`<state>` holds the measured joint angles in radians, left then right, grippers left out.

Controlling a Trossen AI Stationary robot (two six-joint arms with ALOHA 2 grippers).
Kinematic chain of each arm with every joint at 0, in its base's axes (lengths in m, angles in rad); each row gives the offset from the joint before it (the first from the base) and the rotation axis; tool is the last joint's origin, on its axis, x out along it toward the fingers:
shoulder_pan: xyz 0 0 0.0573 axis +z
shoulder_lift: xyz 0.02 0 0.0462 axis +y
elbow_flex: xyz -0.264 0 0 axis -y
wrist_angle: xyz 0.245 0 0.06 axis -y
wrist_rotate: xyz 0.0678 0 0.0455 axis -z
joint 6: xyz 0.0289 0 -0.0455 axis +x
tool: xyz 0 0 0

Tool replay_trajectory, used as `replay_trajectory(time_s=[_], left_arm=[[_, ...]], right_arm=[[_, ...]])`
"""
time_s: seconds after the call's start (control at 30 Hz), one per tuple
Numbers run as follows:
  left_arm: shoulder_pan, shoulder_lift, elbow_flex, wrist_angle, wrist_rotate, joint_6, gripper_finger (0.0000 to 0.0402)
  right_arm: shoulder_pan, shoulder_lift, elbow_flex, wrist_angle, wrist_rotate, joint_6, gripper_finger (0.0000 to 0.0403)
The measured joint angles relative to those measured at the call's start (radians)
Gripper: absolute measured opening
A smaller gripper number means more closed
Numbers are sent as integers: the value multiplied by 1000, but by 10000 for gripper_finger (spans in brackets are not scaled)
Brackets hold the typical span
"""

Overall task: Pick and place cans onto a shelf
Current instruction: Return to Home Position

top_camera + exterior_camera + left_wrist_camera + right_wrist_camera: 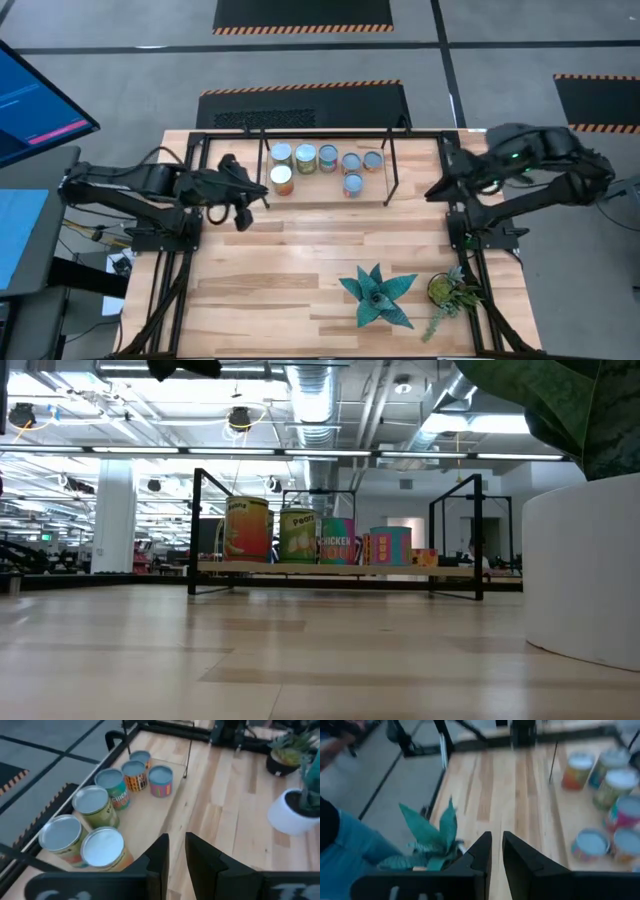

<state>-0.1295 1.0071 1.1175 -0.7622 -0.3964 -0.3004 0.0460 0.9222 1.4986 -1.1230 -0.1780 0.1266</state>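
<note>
The white pot (585, 575) stood nearest the low camera and filled that view's right edge. Behind it lay the pale wooden table (300, 270). On the table's far side stood the shelf (320, 195), its long axis running left to right along the far edge.

My left pincer (177, 837) hovered just off the shelf's near left corner. Its fingers were all but together, with only a thin slit between them, and gripped nothing. From there the cans (328, 158) lay to the right and a little farther off, with the orange can (282, 180) closest. My right pincer (497, 836) hung past the shelf's right end, farther from the cans than the left one. It was just as nearly closed and just as empty.

Every can stood upright on the shelf board and none on the bare table. I judged the placing was done. The left arm had only to draw away leftward and nearward, clear of the shelf's thin rods.

By count there were one table, one shelf and two arms. There were two plants at the near right, a teal plant (377, 295) and a small plant (447, 290) in a dark pot. I counted seven cans: five in the far row and two nearer, the orange can at the left and another can (352, 184) toward the right.
</note>
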Motion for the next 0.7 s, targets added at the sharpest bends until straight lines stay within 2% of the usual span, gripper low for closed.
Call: replay_trajectory(time_s=[0.17, 0.4, 0.53, 0.7], left_arm=[[15, -73, -5, -23, -51, 2, 52], [29, -252, -39, -10, -34, 8, 52], [29, -394, -151, 110, -29, 43, 52], [29, -550, -306, 310, 12, 60, 52]], right_arm=[[0, -50, -39, 104, -15, -90, 70], [0, -181, -302, 305, -84, -108, 70], [-3, -277, -452, 395, -86, -35, 70], [-3, -398, -544, 537, -85, 52, 70]])
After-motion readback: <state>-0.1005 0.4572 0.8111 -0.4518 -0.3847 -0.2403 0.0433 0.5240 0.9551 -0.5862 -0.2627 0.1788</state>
